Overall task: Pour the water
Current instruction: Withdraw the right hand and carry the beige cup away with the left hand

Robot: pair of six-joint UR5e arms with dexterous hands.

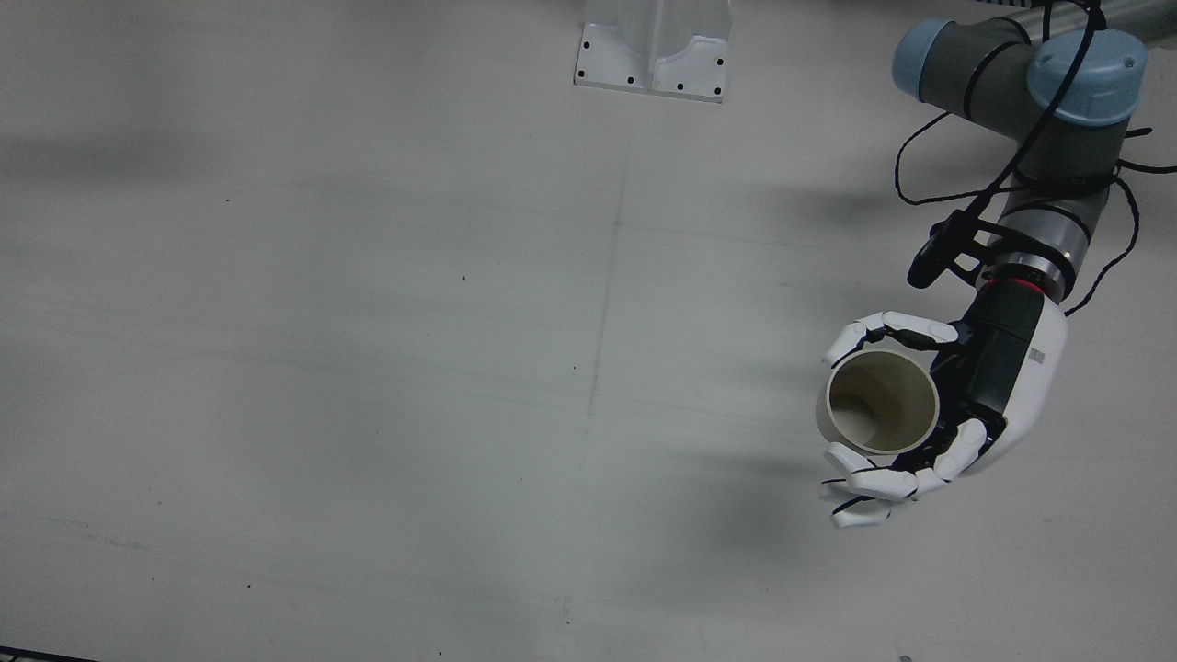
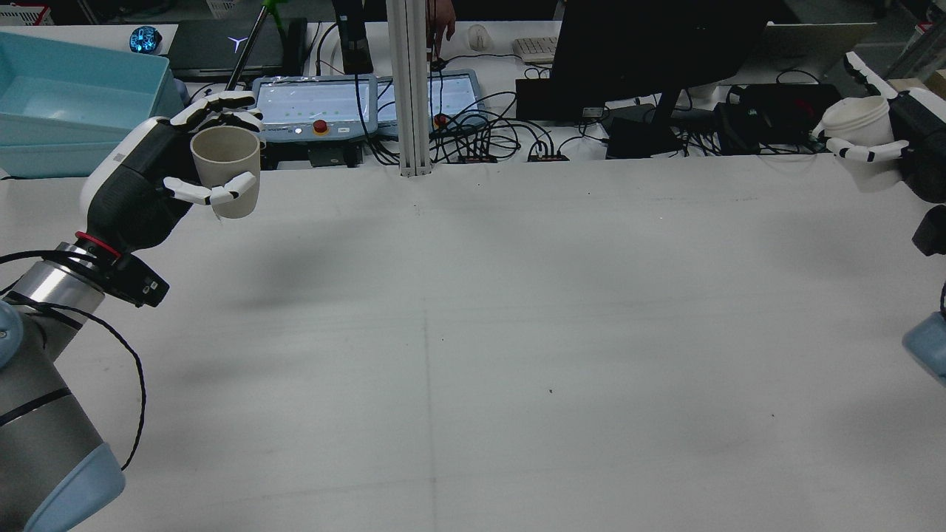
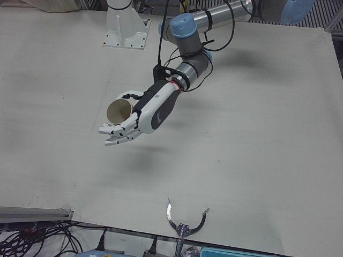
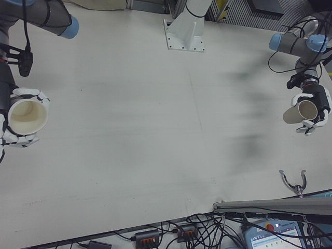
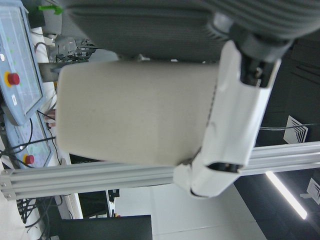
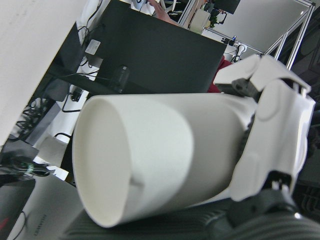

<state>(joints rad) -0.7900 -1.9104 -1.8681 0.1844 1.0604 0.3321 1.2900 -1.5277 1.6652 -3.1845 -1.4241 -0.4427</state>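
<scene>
My left hand (image 2: pixel 140 185) is shut on a beige cup (image 2: pixel 225 174) and holds it upright above the table's far left part. The front view looks down into this cup (image 1: pixel 883 405), which looks empty, with the left hand (image 1: pixel 975 405) wrapped around its side. It also shows in the left-front view (image 3: pixel 119 111) and fills the left hand view (image 5: pixel 135 115). My right hand (image 2: pixel 916 148) is shut on a white cup (image 2: pixel 861 140) held in the air at the table's far right edge. The right-front view shows that cup (image 4: pixel 27 116) tilted, mouth toward the camera.
The white table (image 2: pixel 473 332) lies bare between the arms. A white arm pedestal (image 1: pixel 653 55) stands at the robot's side. Beyond the far edge are a blue bin (image 2: pixel 66 103), teach pendants (image 2: pixel 314 107), an aluminium post (image 2: pixel 410 89) and a monitor (image 2: pixel 650 52).
</scene>
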